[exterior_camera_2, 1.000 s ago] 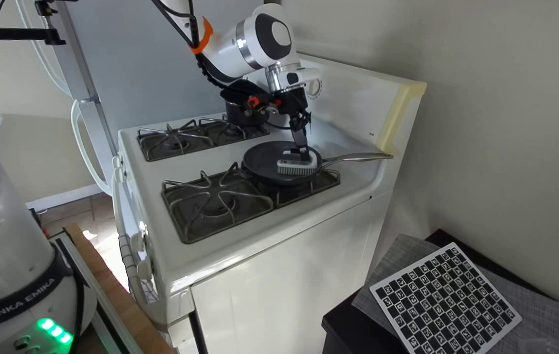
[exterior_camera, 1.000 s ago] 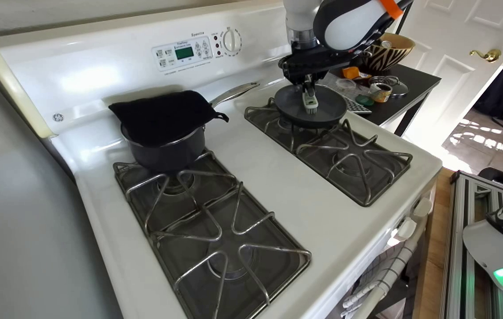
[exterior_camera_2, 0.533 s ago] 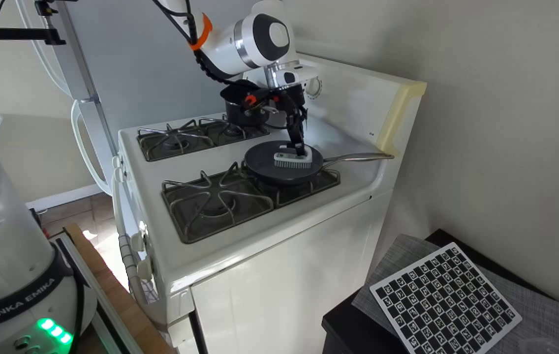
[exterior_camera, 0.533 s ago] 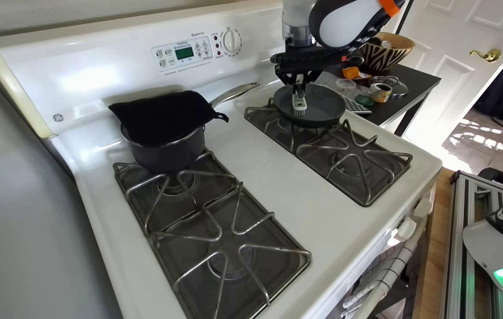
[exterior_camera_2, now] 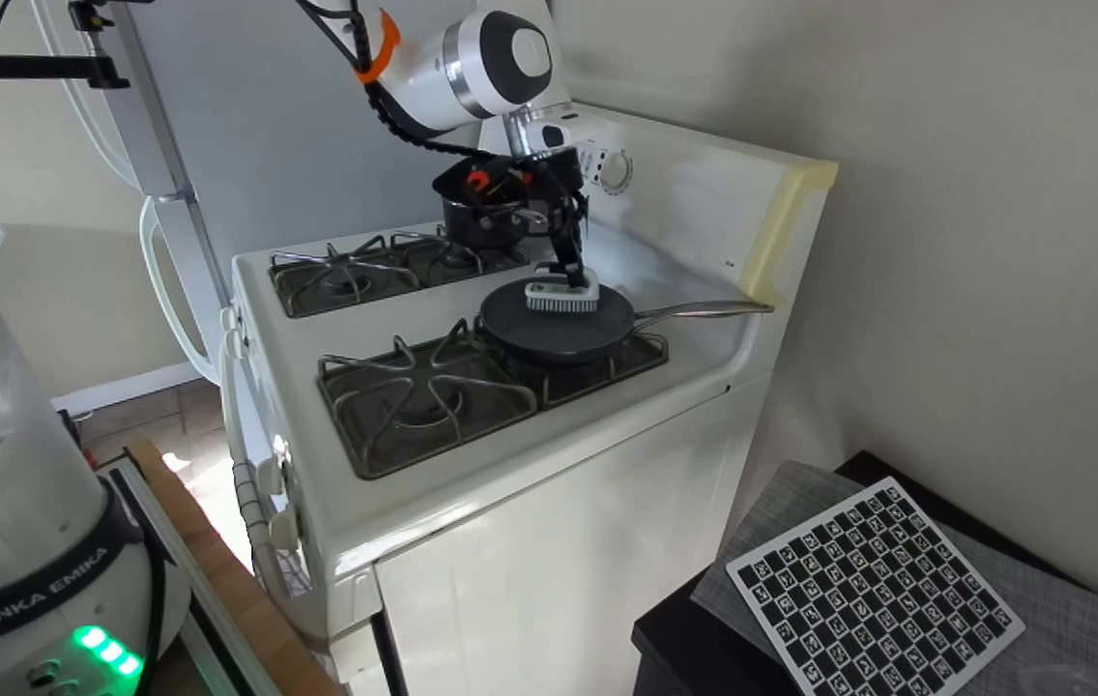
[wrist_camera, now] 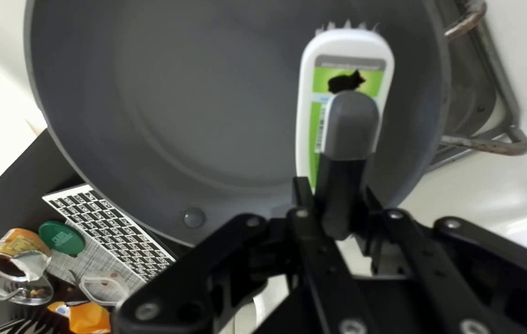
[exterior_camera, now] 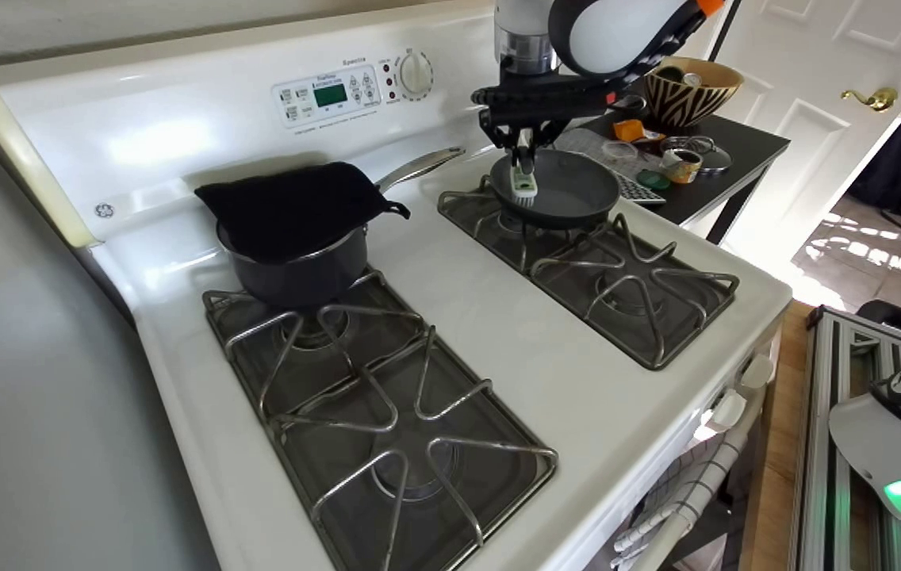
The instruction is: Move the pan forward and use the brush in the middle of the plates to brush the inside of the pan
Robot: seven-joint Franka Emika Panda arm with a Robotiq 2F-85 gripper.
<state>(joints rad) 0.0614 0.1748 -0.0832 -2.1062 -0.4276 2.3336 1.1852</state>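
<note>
Surface: white enamel stove (exterior_camera: 450,317), glossy, against a matte beige wall (exterior_camera_2: 945,242). The cooking plates (exterior_camera: 633,297) are bent metal wire grates, dull, over dark rectangular wells. The pan (exterior_camera_2: 549,333): round, dark grey, matte, with a low flared rim; it sits on the plate by the upright back panel (exterior_camera: 173,143), on the side next to the black table (exterior_camera_2: 694,628). Its metal handle (exterior_camera_2: 704,309) is long, slim and shiny; the wrist view shows a domed rivet (wrist_camera: 194,217) on the inner wall. The brush (exterior_camera_2: 559,294) has a white oblong body with a rounded end, green printed label (wrist_camera: 324,74), stubby pale bristles (exterior_camera_2: 563,305) and a dark-topped handle. Black jointed gripper (wrist_camera: 337,199) clamped on that handle, jaws on either side of it. The brush is over the inside of the pan, off-centre toward the side facing the pot (exterior_camera: 304,277); whether the bristles touch the bottom cannot be told. Pot: deep, dark, straight-walled, with slack black cloth (exterior_camera: 296,210) draped over the top. On the table: flat board (exterior_camera_2: 882,590) of small black-and-white squares, grey woven mat (exterior_camera_2: 1085,619) beneath.
</note>
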